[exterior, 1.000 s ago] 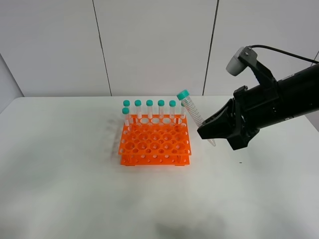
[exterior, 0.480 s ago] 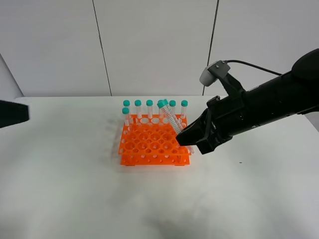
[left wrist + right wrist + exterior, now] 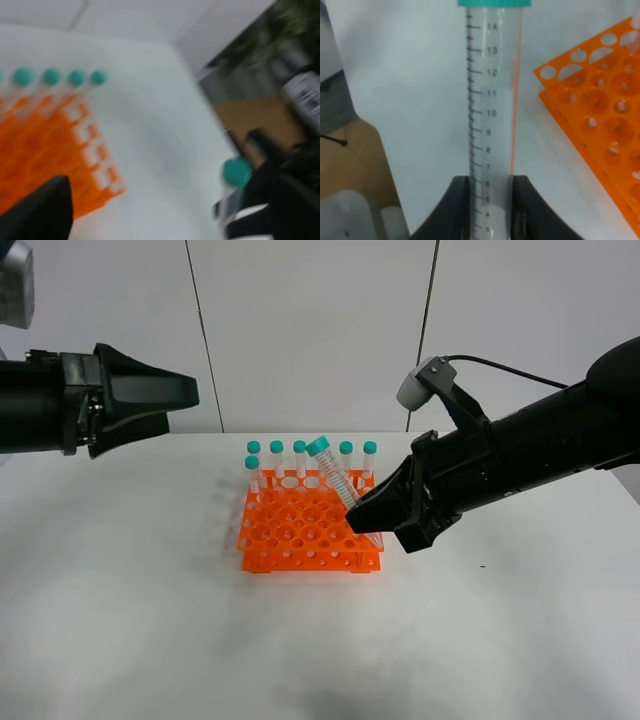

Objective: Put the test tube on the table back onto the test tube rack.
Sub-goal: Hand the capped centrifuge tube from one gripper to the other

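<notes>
My right gripper (image 3: 372,518) is shut on the test tube (image 3: 336,478), a clear tube with a teal cap. The tube is tilted, its cap leaning left over the orange rack (image 3: 300,530) and its tip by the rack's right edge. Whether the tip is in a hole cannot be told. In the right wrist view the tube (image 3: 492,100) stands between the black fingers (image 3: 457,200), with the rack (image 3: 600,110) beside it. My left gripper (image 3: 182,408) is open and empty, high at the far left. The blurred left wrist view shows the rack (image 3: 45,150) and the held tube's cap (image 3: 236,171).
Several teal-capped tubes (image 3: 277,455) stand upright in the rack's back row. The rack sits mid-table on the white tabletop (image 3: 130,580). A grey panelled wall (image 3: 310,330) stands behind the table. The right arm's cable (image 3: 500,365) arcs above the arm.
My right gripper has carried the tube left from beside the rack to over its right side. My left arm has come into view at the upper left.
</notes>
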Tool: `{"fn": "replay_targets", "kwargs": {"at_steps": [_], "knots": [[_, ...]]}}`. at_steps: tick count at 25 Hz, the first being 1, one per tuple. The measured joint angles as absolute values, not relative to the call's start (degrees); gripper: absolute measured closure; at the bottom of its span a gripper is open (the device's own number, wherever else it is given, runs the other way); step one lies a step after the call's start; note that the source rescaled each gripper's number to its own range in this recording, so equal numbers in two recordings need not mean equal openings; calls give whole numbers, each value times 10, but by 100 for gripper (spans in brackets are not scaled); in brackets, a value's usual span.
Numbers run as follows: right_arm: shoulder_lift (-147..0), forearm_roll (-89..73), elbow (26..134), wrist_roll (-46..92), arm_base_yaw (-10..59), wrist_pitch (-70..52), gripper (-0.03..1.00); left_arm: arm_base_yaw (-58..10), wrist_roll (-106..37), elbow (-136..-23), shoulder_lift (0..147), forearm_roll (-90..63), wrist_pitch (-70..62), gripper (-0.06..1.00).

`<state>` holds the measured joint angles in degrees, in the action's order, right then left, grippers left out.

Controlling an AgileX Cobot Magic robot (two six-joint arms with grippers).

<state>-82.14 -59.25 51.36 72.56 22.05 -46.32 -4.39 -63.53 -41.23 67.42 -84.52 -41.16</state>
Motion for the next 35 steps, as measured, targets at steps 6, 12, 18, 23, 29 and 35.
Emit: {"fn": "replay_targets", "kwargs": {"at_steps": [6,12,18,23,29,35], "knots": [[-821,-612,514,726,220,-471,95,-139,-689,-413,725,-916,-370,-2],[-821,-617,514,726,220,-487,95,-222,-746,-436,783,-982,-329,-2],[-821,-618,514,726,220,-487,95,-262,-750,-462,829,-988,-324,-2],[-821,-618,514,726,220,-487,95,-279,-751,-464,834,-988,-322,-2],[-821,-619,514,725,220,-487,95,-280,-750,-468,834,-988,-321,1],[-821,-619,514,708,220,-489,95,-280,-750,-469,834,-988,-321,13]]}}
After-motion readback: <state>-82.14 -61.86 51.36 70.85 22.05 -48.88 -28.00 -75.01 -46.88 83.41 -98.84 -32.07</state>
